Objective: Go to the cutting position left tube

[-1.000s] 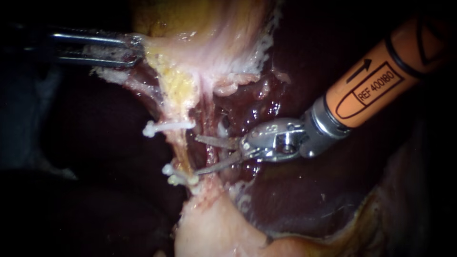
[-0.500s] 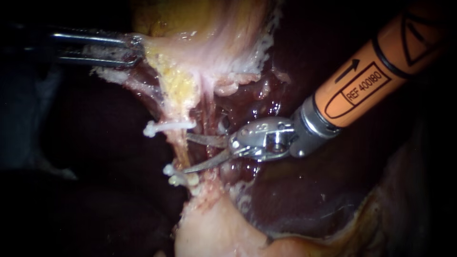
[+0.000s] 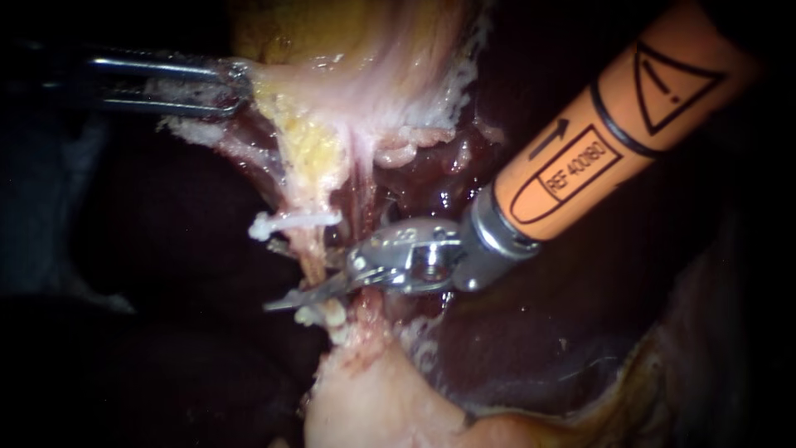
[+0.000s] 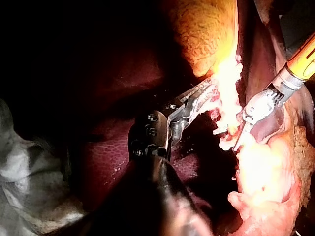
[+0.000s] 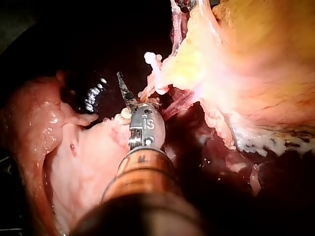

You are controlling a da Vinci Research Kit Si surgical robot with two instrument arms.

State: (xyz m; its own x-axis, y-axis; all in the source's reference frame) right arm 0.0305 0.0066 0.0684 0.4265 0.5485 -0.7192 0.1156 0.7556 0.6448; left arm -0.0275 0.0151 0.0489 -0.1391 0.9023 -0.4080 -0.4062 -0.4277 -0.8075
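- Left instrument (image 3: 228,87): jaws clamped on the gallbladder (image 3: 365,50) edge, likely stretching it to expose the tube.
- Right instrument (image 3: 286,275): jaws parted, gripping nothing.
- Left tube (image 3: 312,259): between those parted jaws, clips (image 3: 294,221) either side, apparently the cutting spot.

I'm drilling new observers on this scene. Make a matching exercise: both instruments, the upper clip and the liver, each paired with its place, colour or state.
A left instrument
B right instrument
C upper clip
D liver

1 white, crossing the tube
2 dark red, in the background
3 holding pale tissue
4 blades open astride the tube

Pairs: A-3, B-4, C-1, D-2
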